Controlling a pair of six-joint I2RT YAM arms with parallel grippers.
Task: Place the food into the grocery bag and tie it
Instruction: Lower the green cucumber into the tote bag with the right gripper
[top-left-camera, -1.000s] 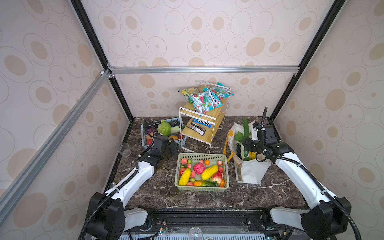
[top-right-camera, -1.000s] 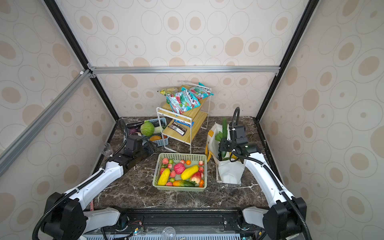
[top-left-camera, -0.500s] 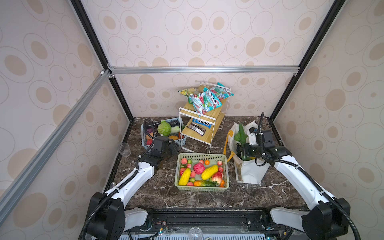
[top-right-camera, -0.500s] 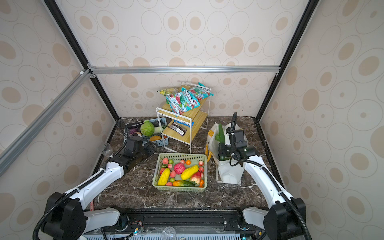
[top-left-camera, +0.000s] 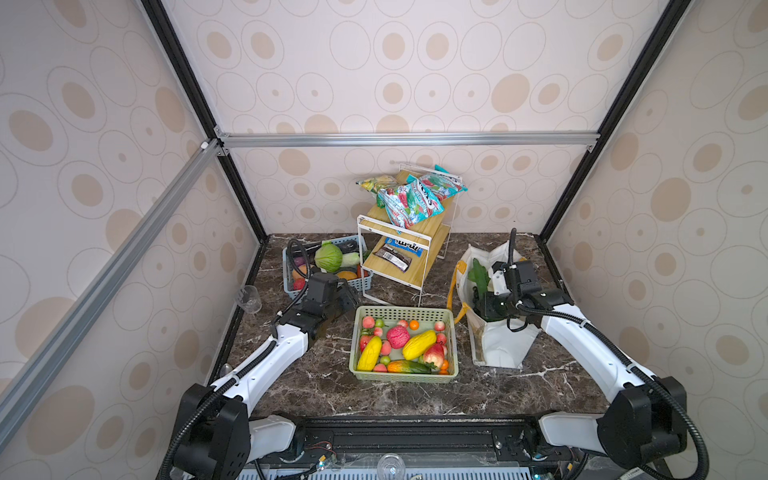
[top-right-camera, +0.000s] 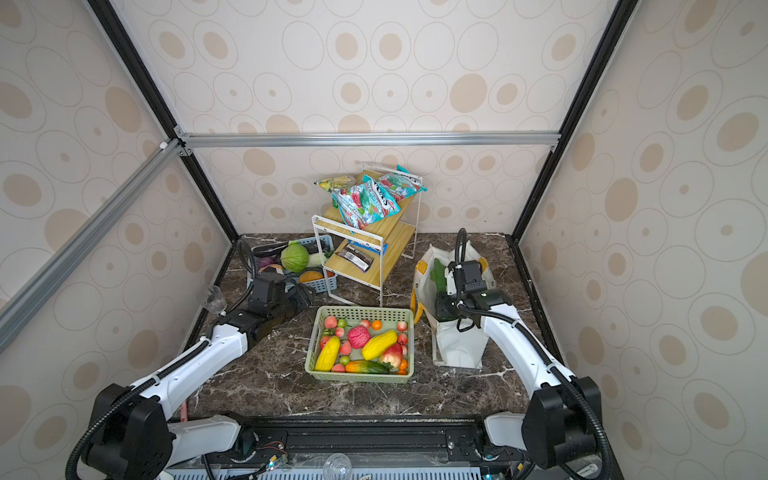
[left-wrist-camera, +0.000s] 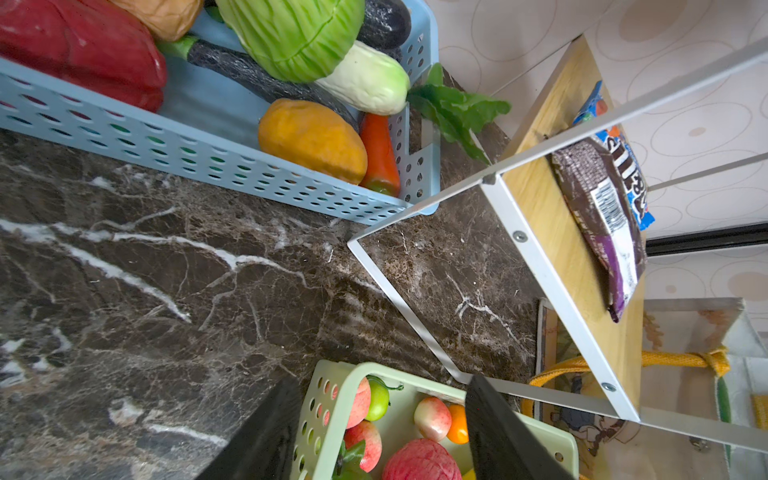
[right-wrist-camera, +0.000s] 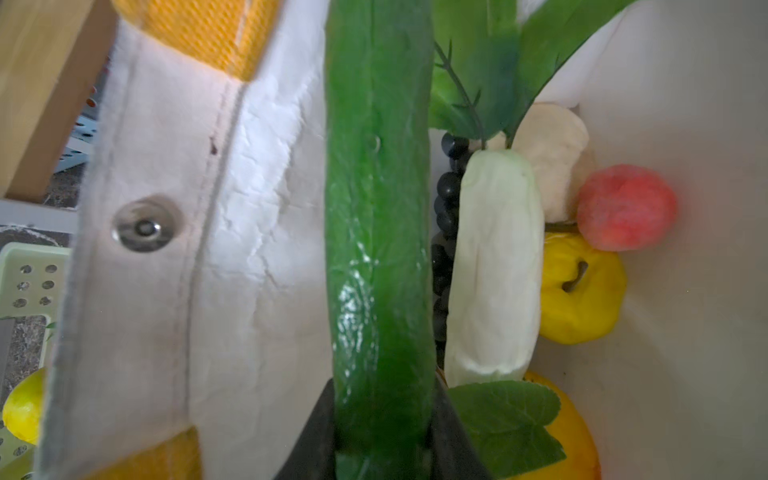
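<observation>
Projecting straight from jaws, cucumber (right-wrist-camera: 376, 232) sits inside bag (right-wrist-camera: 249, 208).

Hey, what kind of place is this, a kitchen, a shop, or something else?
Probably a robot test booth staged like a grocery: two robot arms mounted at a walled-in marble table, a green basket of toy fruit, and a snack shelf.

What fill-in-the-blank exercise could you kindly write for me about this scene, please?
1. At the grocery bag, the right pincer is shut on a green ____.
2. The cabbage lies in the ____ basket.
3. The left pincer is ____ and holds nothing.
Missing words: cucumber; blue; open.
</observation>
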